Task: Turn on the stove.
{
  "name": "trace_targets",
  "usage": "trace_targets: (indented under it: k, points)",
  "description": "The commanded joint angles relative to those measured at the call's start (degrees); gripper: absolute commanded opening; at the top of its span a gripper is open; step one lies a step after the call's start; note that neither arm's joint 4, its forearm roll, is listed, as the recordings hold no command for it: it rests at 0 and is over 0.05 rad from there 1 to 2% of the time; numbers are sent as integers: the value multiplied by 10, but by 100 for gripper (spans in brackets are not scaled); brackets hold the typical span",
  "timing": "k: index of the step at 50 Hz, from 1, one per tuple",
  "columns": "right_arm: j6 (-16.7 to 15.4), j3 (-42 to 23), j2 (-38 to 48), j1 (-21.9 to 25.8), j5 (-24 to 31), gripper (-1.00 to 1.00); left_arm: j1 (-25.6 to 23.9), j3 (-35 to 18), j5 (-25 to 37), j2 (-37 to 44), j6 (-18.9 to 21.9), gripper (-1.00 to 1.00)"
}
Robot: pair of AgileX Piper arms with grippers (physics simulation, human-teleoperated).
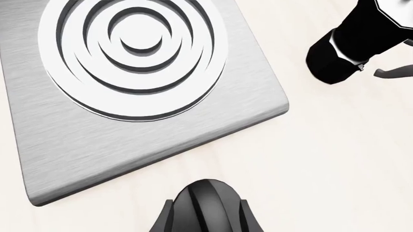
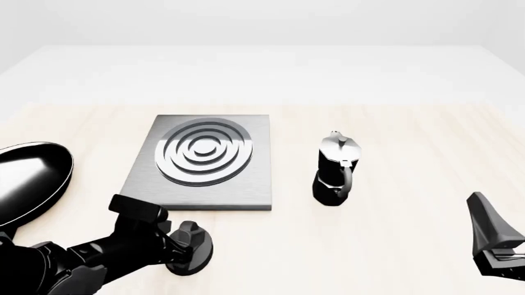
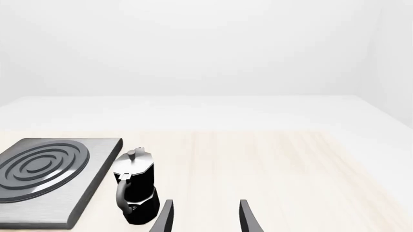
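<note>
The stove is a flat brushed grey slab with raised oval rings, left of the table's middle. It also shows in the left wrist view and the right wrist view. Its black ridged knob stands on the table just in front of the slab's near edge. My left gripper is at the knob. In the left wrist view its fingers sit tight on either side of the knob. My right gripper is open and empty at the near right, with its fingers apart.
A black and silver moka pot stands upright right of the stove; it also shows in the wrist views. A glossy black frying pan lies at the far left edge.
</note>
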Motion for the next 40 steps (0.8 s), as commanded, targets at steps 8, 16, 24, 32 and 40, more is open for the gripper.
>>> trace_targets:
  k: [8,16,24,32,40]
  points:
    - [-3,0,15,3,-12,100,35,-7,10,-5,14,100]
    - [-3,0,15,4,-11,100,45,-15,22,-12,19,100]
    - [-3,0,19,5,-15,100,63,-18,32,-22,26,100]
    - [-5,0,18,5,-13,100,83,-23,42,-34,32,100]
    - [-6,0,13,5,-9,100,91,-22,48,-44,34,100]
